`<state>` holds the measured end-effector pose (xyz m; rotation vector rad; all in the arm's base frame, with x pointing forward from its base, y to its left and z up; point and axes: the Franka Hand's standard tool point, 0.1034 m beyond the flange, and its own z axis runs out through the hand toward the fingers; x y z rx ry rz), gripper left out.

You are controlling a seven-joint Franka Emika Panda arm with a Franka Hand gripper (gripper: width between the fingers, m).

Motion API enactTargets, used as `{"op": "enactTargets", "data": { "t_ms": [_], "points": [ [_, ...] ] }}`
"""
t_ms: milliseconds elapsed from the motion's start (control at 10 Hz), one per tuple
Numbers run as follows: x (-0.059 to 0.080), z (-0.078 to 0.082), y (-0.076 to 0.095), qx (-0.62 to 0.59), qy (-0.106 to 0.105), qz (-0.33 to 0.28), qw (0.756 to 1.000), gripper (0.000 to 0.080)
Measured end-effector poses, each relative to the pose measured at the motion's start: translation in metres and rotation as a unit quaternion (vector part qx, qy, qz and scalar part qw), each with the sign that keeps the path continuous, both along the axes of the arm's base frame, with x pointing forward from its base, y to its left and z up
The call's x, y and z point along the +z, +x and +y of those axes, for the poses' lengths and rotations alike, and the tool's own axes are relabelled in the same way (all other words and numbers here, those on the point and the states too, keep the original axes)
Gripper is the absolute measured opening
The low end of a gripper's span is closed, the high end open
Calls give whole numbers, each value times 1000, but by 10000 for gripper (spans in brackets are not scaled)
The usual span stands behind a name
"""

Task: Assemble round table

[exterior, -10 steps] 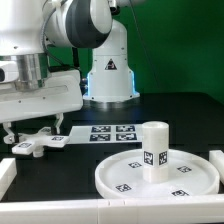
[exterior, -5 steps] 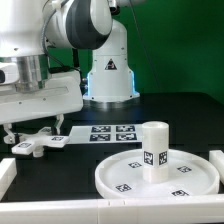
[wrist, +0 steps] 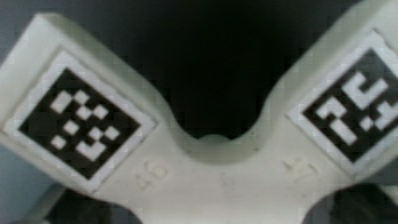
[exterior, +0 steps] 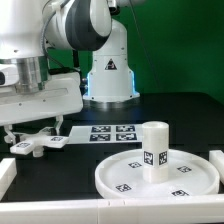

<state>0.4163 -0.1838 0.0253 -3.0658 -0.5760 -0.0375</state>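
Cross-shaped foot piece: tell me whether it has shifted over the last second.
No. The cross-shaped foot piece lies just as far to the exterior view's left of the marker board as in both earlier pictures.

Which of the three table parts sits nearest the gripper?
The cross-shaped foot piece, right at the gripper; the cylinder leg stands on the round disc, well apart.
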Motion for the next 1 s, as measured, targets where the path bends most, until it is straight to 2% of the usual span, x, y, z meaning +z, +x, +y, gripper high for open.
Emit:
{"op": "enactTargets", "data": {
  "t_ms": [100,400,600,700,800,1000],
  "points": [
    [0,0,0,0,0,0,1000,448],
    [0,0,1,-1,0,-1,1000,444],
    [7,6,6,-7,1,-5,1000,444],
    [15,15,12,-22,4,-8,1000,444],
    [31,29,20,-28,3,-20,999,445],
    [63,72,41,-59,18,-21,998,445]
  ]
}}
